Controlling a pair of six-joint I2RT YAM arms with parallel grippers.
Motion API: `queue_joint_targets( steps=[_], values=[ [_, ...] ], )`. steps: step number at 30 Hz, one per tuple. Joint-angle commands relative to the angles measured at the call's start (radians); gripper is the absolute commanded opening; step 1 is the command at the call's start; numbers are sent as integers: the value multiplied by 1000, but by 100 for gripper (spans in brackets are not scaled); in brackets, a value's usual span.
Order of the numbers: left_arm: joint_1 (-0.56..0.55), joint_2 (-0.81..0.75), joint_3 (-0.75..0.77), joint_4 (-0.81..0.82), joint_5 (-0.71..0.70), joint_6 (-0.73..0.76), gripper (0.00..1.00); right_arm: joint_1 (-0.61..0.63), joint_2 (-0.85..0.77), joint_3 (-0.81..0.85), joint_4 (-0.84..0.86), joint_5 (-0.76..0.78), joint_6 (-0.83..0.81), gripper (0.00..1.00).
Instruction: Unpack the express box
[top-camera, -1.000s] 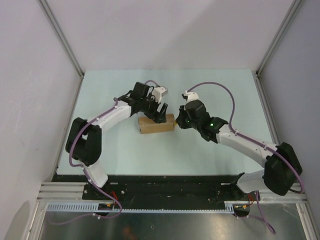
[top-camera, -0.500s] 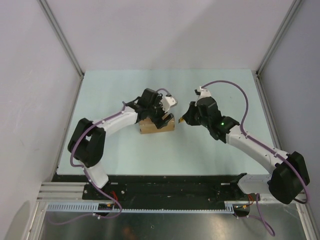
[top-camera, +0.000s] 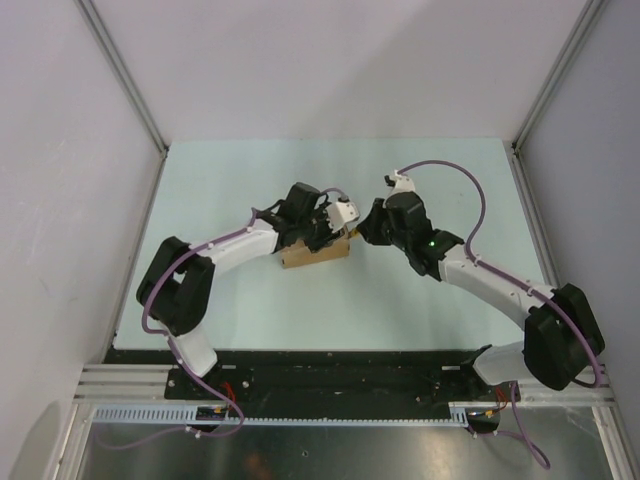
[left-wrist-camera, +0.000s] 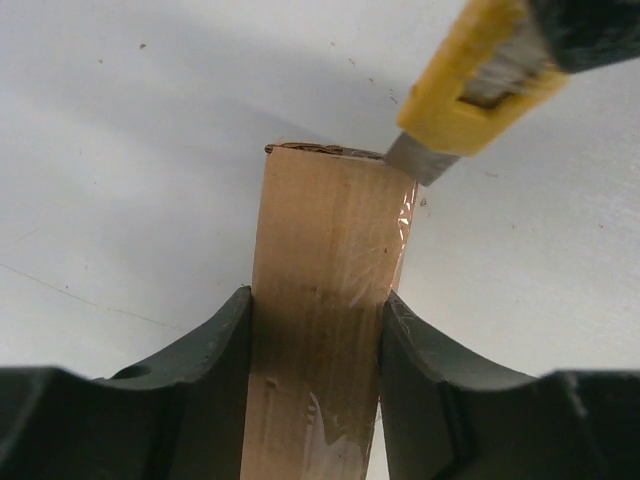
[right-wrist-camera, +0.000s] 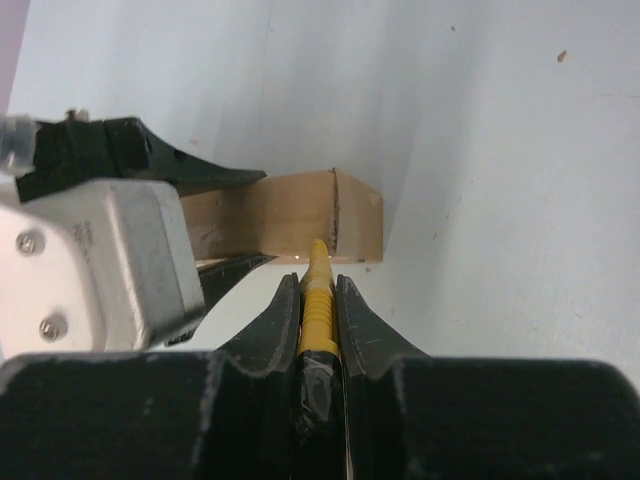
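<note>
The express box (top-camera: 312, 256), a small brown taped carton, lies mid-table. My left gripper (top-camera: 326, 240) reaches down over it. In the left wrist view both fingers (left-wrist-camera: 225, 350) press against the long sides of the box (left-wrist-camera: 325, 240), so my left gripper (left-wrist-camera: 315, 305) is shut on it. My right gripper (top-camera: 366, 232) is shut on a yellow-black utility knife (right-wrist-camera: 317, 305), held lengthwise between the jaws of that gripper (right-wrist-camera: 318, 285). The knife's grey blade tip (left-wrist-camera: 418, 160) meets the far right corner of the box top, by a seam on the box (right-wrist-camera: 290, 215).
The pale table (top-camera: 240, 180) is framed by grey side walls and aluminium posts. The left wrist's white camera housing (right-wrist-camera: 100, 260) sits close to the left of the knife. The arm bases stand on the black rail (top-camera: 330, 370) at the near edge.
My left gripper has come down over the box and closed from wide open onto its sides. The right arm drew back, then brought the knife tip in to the box's right end.
</note>
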Motion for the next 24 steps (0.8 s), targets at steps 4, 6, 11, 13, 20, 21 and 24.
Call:
queue_joint_targets(
  steps=[4, 6, 11, 13, 20, 21, 24],
  values=[
    [-21, -20, -39, 46, -7, 71, 38, -10, 10, 3, 108, 106, 15, 0],
    [-21, -23, -45, 50, -14, 72, 38, -14, 7, 1, 106, 124, 10, 0],
    [-21, -15, -55, 55, -14, 77, 40, -31, 27, 3, 149, 104, -11, 0],
    [-21, -11, -53, 55, -13, 78, 40, -33, 39, 3, 160, 87, -13, 0],
    [-19, -4, -61, 57, -11, 80, 41, -37, 65, 1, 172, 40, 3, 0],
    [-21, -6, -64, 55, -10, 80, 41, -37, 68, 1, 169, 38, 3, 0],
    [-19, -6, -68, 57, -10, 80, 41, -37, 75, 1, 171, 29, 3, 0]
  ],
)
